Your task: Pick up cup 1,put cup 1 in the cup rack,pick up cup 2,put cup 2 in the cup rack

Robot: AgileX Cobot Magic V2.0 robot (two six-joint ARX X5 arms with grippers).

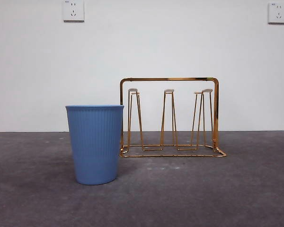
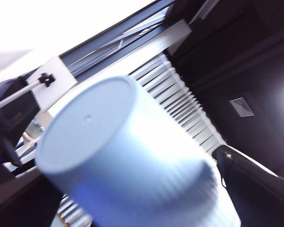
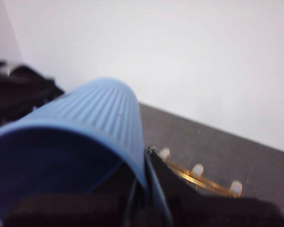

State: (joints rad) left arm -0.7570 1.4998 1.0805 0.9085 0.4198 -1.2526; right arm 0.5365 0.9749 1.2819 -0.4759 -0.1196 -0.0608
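Front view: the standing cup (image 1: 95,144), blue and ribbed, sits upright on the dark grey surface (image 1: 203,194), mouth up. It is left of the cup rack (image 1: 169,118) and nearer than it, its right edge overlapping the rack's left post in this view. The rack stands upright, farther back toward the white wall (image 1: 180,47), with all its pegs bare. Two wall sockets (image 1: 73,10) are high on the wall. No arm shows in this view.

Left wrist view: the left claw (image 2: 132,194) is open around the pale cup (image 2: 113,156), a light blue one. The cup's flat base faces the camera and a dark jaw lies against its side. Ceiling slats (image 2: 180,99) fill the background, so the cup is off the surface. The picture is blurred, and I cannot tell where this cup sits relative to the rack.

Right wrist view: the right claw (image 3: 132,201) is pinching the tilted cup (image 3: 80,146), blue and ribbed, at its rim. The cup's mouth faces the camera and one jaw presses the outside of its wall. The rack's gold peg tips appear just beyond the claw, lower down and clear of the cup.
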